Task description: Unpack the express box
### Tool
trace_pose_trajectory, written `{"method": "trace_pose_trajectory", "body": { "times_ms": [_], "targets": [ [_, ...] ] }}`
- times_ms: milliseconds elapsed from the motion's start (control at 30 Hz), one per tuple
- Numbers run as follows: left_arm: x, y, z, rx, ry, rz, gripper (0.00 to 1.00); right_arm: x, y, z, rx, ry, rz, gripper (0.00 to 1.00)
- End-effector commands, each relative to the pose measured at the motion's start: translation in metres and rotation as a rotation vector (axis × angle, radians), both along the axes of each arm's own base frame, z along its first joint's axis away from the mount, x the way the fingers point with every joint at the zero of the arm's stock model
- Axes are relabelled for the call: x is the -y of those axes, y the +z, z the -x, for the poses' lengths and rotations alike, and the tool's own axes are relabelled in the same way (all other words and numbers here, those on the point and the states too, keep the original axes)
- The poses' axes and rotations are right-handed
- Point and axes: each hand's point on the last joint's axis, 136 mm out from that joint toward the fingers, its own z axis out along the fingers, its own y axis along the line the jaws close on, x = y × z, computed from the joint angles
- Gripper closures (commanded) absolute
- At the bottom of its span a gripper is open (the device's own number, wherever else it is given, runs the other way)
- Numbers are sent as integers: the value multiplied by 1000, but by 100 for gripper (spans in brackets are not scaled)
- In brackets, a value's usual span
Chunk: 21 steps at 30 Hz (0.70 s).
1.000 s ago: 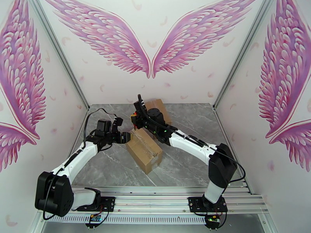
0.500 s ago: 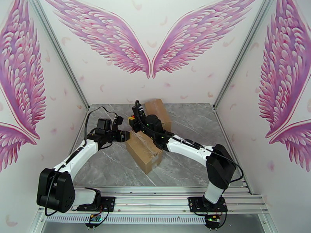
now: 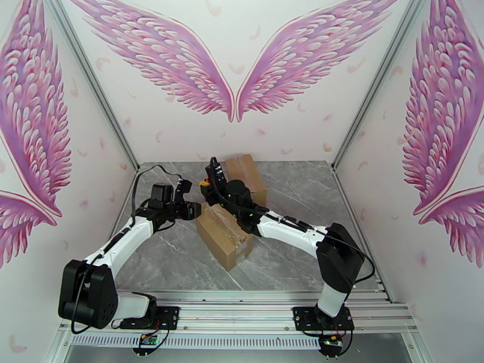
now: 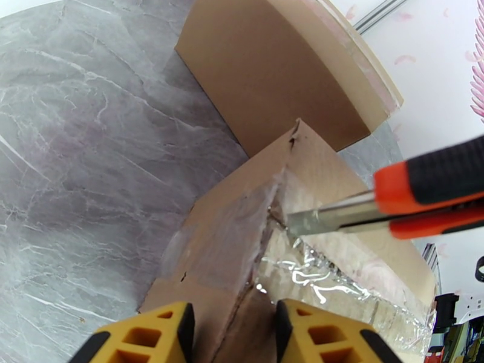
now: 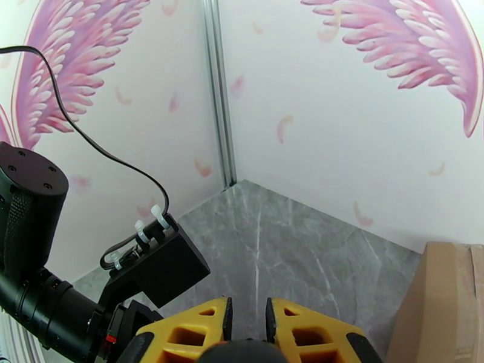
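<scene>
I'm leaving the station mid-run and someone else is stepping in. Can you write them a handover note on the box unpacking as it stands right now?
Left gripper: jaws apart around one end of the near box; whether it grips is unclear.
Right gripper: shut on the utility knife, blade tip at the box's taped top seam.
Second box: stands behind the near one, closed.
Done: knife brought to the clear tape, which looks wrinkled at the blade.
Left: slit the seam, open the flaps, take out the contents.

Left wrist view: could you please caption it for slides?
A utility knife at the taped box, whose near corner the left gripper straddles.
</scene>
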Motion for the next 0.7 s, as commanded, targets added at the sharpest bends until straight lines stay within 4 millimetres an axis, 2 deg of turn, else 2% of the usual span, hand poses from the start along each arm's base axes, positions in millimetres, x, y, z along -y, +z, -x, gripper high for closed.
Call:
{"method": "trace_pose_trajectory", "body": {
  "times_ms": [0, 333, 667],
  "targets": [
    [-13, -37, 8, -117, 52, -58, 62, -5, -2, 0, 7, -14, -2, 100],
    [-26, -62, 10, -208, 130, -76, 67, 6, -10, 7, -27, -63, 60, 100],
    [-32, -74, 14, -257, 164, -98, 70, 19, -12, 20, -42, -77, 90, 100]
  ]
}}
